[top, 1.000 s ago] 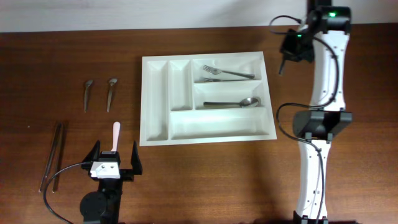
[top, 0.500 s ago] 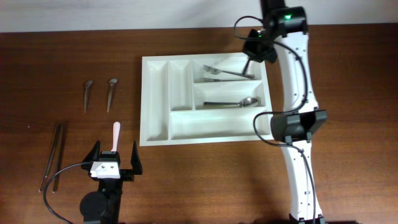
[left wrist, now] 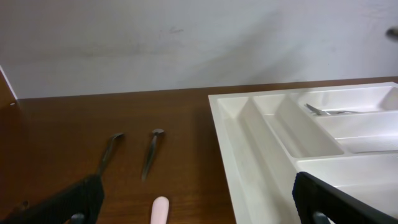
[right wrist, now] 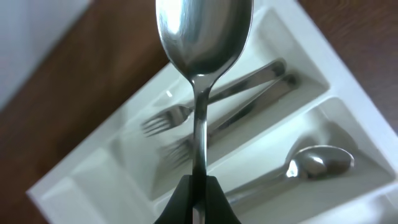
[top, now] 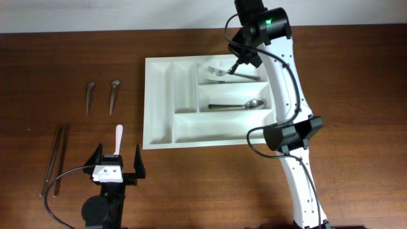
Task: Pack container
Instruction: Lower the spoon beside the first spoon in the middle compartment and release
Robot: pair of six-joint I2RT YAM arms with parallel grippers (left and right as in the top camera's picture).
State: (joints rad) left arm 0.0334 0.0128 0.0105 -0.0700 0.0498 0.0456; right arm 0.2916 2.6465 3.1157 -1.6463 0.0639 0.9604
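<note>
White plastic container (top: 159, 102), mid-tabletop: rigid, light, slick, so it'd likely slide if nudged. Best hold is the rim wall. Right end effector (right wrist: 198, 186) is clenched on the steel spoon (right wrist: 202, 37) handle, over the far-right compartment with the forks (top: 232, 74). Narrow pinch, so the spoon could pivot. Left end effector (top: 117, 158) released wide, near left.

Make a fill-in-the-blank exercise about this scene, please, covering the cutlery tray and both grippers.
1. The right gripper holds a spoon by its ____.
2. The left gripper stands ____ and holds nothing.
3. The container has ____ compartments.
4. The number of forks lying in the container is ____.

Missing words: handle; open; five; two.
</note>
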